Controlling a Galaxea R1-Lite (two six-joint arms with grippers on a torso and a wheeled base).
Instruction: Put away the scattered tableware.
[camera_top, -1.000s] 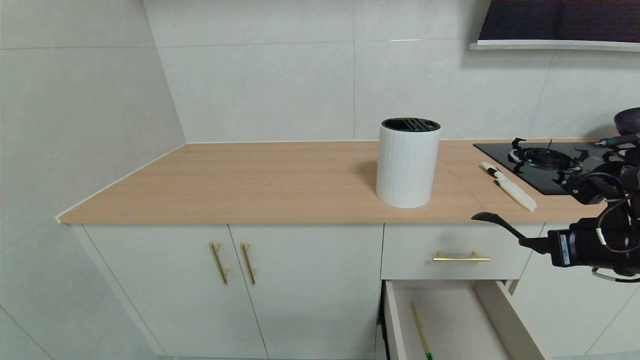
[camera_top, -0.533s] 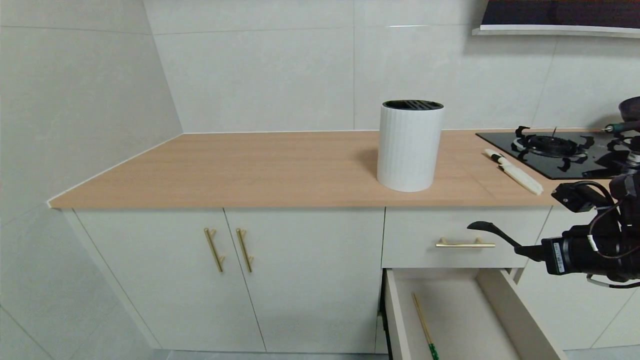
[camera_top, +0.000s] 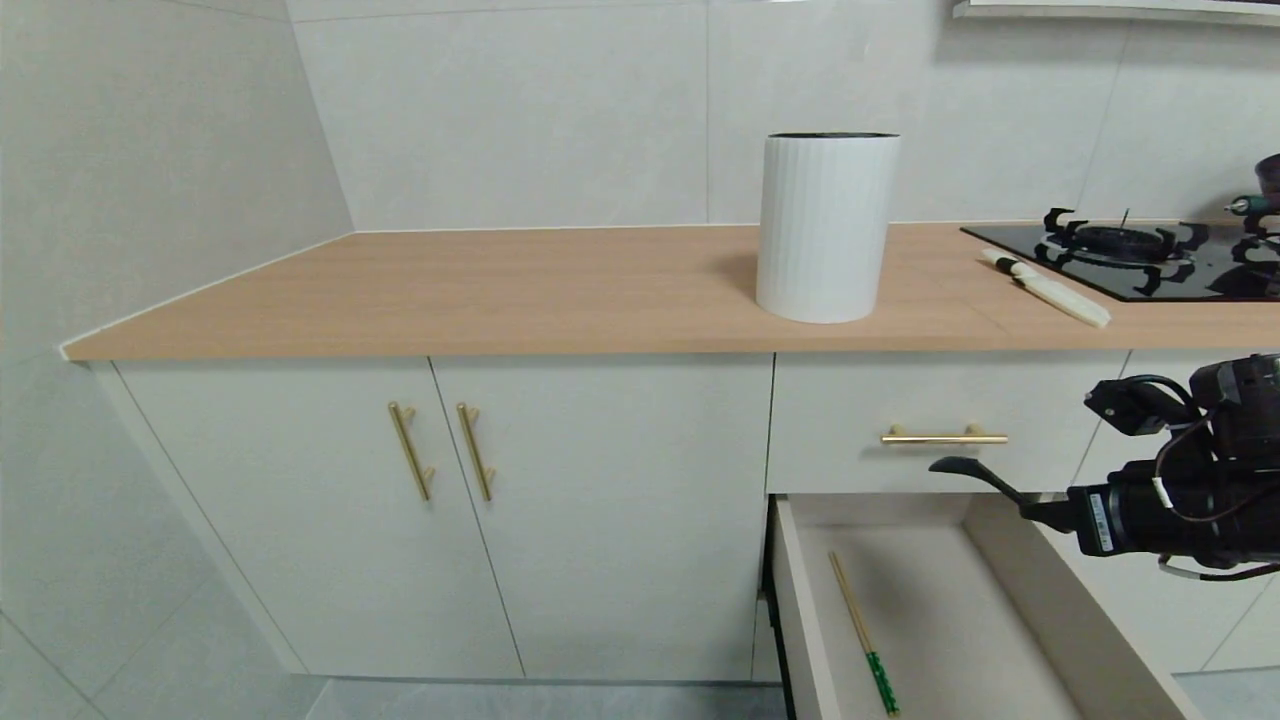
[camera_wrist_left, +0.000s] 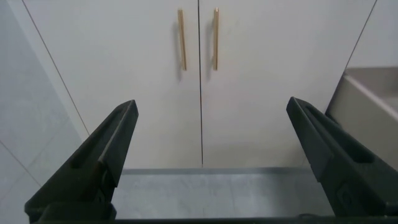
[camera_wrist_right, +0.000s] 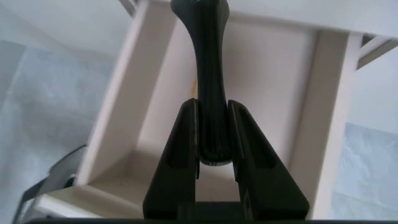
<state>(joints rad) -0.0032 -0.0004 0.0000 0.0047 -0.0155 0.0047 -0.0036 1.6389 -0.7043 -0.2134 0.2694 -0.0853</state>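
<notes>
while the right gripper (camera_wrist_right: 214, 134) clamps its fingers (camera_wrist_right: 180, 149) tight on one end of a glossy black curved utensil (camera_wrist_right: 208, 56), that utensil juts out above the open pale cream drawer (camera_top: 1070, 610), where a pair of wooden chopsticks with green ends (camera_top: 860, 630) lies. the left gripper (camera_wrist_left: 211, 130) is spread wide, holding nothing, before white cupboard doors (camera_wrist_left: 267, 81) with brass handles.

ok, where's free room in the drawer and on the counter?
Drawer: floor bare between the chopsticks by its left wall and the right wall. Counter: bare from the tiled side wall to the white holder. Tighter between holder and stove, where the white utensil lies.
</notes>
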